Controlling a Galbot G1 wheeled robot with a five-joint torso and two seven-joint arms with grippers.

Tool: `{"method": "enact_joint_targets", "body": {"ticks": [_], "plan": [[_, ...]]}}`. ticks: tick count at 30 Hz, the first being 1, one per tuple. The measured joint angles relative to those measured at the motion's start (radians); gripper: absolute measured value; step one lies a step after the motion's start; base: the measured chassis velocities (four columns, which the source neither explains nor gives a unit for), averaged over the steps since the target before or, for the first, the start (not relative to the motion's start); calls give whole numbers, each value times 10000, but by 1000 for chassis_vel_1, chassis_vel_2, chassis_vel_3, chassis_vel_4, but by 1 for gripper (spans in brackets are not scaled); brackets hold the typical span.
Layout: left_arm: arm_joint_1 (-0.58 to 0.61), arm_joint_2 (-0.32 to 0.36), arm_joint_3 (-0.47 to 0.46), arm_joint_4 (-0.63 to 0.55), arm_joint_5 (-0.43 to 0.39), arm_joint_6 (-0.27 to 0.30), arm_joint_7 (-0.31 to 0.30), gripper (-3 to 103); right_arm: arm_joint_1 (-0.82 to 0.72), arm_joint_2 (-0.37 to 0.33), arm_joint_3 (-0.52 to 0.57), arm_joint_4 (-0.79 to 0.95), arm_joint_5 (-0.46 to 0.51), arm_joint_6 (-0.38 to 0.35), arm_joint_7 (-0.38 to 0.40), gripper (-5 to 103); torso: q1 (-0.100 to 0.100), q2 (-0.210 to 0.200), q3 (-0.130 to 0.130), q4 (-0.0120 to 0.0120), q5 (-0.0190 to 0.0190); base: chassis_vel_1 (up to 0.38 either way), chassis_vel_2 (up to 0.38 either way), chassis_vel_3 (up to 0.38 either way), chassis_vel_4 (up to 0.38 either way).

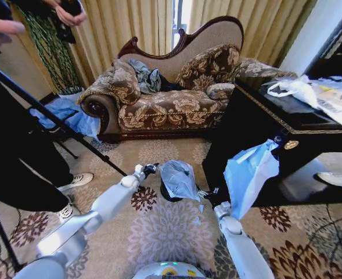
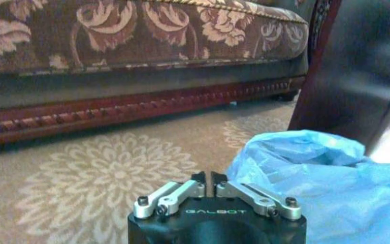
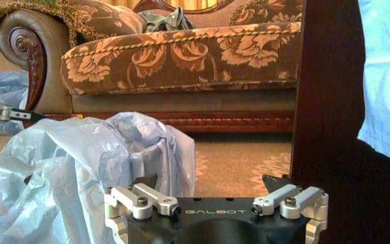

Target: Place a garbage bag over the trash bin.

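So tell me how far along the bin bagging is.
Not done yet: the garbage bag is draped over the trash bin, covering most of it. In hand: the left gripper, shut, sits beside the bag, and the right gripper, open, is at its other side. Left: the film looks bunched and loose, so it probably needs spreading and seating around the rim.

Brown floral sofa (image 1: pixel 171 104) with cushions against gold curtains (image 1: pixel 130 23), grey clothes (image 1: pixel 146 77) heaped on its seat, dark cabinet (image 1: pixel 258 139) beside it, white plastic bag (image 1: pixel 295 88) and what may be papers (image 1: pixel 338 100) on top, pale blue bundle (image 1: pixel 249 174) hanging at its front corner, flower-patterned carpet (image 1: pixel 165 232), black tripod leg (image 1: pixel 54 119).
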Motion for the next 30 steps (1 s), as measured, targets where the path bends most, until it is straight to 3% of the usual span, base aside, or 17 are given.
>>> {"method": "enact_joint_targets", "body": {"ticks": [3, 6, 12, 15, 16, 18, 20, 24, 27, 28, 30], "plan": [[55, 46, 41, -150, -169, 124, 42, 14, -3, 3, 19, 15, 0, -9, 19, 100, 0, 0, 0, 0, -1, 0, 0, 0, 0], [66, -86, 116, -257, -467, 339, 143, 30, -15, 23, 32, 15, -13, -12, 50, 100, 2, 0, 1, -2, 0, 0, 0, 0, 0], [-47, -267, 321, -222, -605, 481, 221, 47, -18, -4, 42, -44, -19, -10, 59, 100, 1, 0, 1, -3, 0, 0, 0, 0, 0], [-51, -318, 379, -221, -583, 498, 248, 64, -12, -56, 31, -66, -5, -5, 64, 100, 1, 0, 1, -3, -1, 0, 0, 0, 0], [-51, -318, 379, -221, -583, 498, 248, 64, -12, -56, 31, -66, -5, -5, 64, 100, 1, 0, 1, -3, -1, 0, 0, 0, 0], [-45, -325, 376, -213, -545, 498, 288, 77, 3, -83, 24, -130, 79, 8, 92, 100, 1, 0, 1, -2, -1, 0, 0, 0, 0], [-41, -324, 355, -213, -543, 489, 320, 76, 6, -100, 21, -151, 116, 14, 93, 100, 1, 0, 1, -2, -1, 0, 0, 0, 0], [-32, -260, 283, -274, -563, 463, 428, 59, 7, -119, 20, -212, 175, 22, 97, 100, 1, 0, 1, -2, -1, 0, 0, 0, 0], [-34, -247, 271, -280, -605, 448, 465, 54, 9, -118, 20, -237, 196, 35, 98, 100, 1, 0, 1, 0, -1, 0, 0, 0, 0], [-41, -253, 255, -277, -655, 439, 481, 43, 1, -110, 19, -244, 201, 43, 100, 100, 1, 0, 1, -2, -2, 0, 0, 0, 0], [-44, -255, 250, -274, -688, 437, 495, 43, -5, -106, 19, -244, 202, 49, 100, 100, 1, 0, 1, -2, -1, 0, 0, 0, 0]]}}
